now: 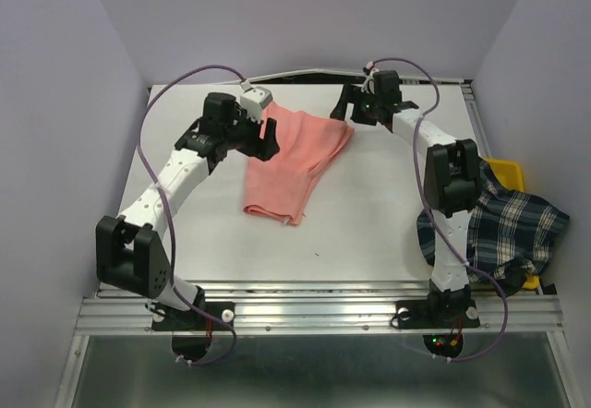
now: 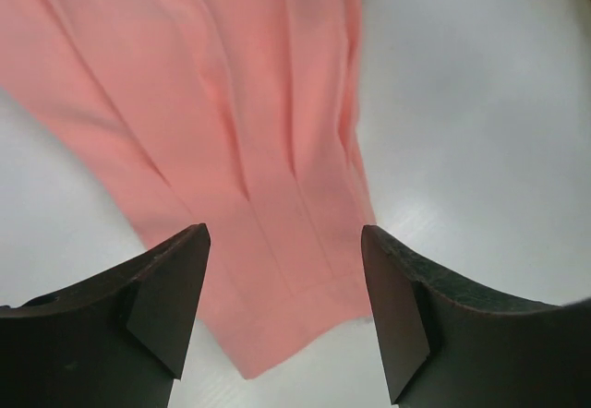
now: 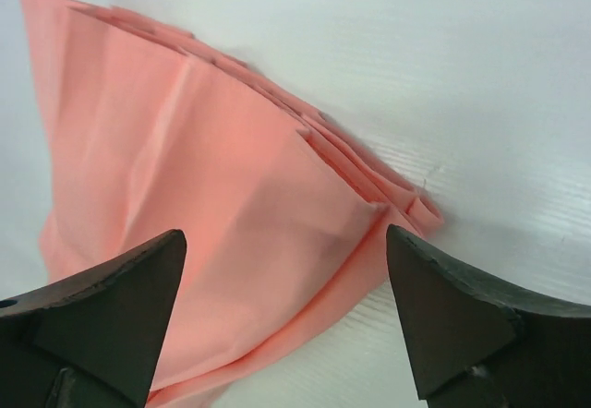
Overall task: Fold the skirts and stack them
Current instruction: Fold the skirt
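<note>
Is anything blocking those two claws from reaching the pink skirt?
Nothing visible does. The left gripper and the right gripper, both open, hang directly over the far corners of the pink skirt, with only bare table beside it.

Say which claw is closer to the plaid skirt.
Right. The right claw sits beyond the plaid skirt, at the pink skirt's right corner; the left claw is farther, at its left edge.
</note>
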### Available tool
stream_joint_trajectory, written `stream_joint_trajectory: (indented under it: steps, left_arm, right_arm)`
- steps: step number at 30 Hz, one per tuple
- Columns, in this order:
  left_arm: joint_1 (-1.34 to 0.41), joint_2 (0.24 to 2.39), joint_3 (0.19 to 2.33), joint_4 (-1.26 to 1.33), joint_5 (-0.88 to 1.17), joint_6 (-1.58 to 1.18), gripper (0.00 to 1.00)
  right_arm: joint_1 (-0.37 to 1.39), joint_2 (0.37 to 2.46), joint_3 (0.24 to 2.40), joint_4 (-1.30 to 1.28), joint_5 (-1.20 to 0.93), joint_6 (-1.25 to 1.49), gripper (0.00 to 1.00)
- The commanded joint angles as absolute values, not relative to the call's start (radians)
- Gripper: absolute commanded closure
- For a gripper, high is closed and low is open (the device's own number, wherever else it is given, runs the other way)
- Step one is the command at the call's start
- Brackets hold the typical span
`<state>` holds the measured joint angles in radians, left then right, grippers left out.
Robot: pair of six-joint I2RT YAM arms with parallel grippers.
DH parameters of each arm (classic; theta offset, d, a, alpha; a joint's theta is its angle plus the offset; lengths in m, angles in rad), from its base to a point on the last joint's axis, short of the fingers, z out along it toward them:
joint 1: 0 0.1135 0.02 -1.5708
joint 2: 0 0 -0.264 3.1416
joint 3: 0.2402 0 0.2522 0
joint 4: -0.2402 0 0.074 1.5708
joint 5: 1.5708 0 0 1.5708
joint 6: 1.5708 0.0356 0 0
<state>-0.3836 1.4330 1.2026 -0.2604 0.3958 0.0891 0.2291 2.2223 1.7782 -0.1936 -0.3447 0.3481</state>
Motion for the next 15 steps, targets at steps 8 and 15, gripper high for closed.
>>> stream_joint_trajectory:
  steps: [8, 15]
  left_arm:
    - [-0.193, 1.841, 1.405, -0.25, 0.62, 0.169, 0.38]
    - [-0.189, 1.982, 1.419, -0.147, 0.681, 0.132, 0.51]
  right_arm:
    - [0.314, 2.12, 1.833, -0.224, -0.642, 0.402, 0.18]
    - [0.37, 2.189, 1.658, -0.17, -0.81, 0.457, 0.34]
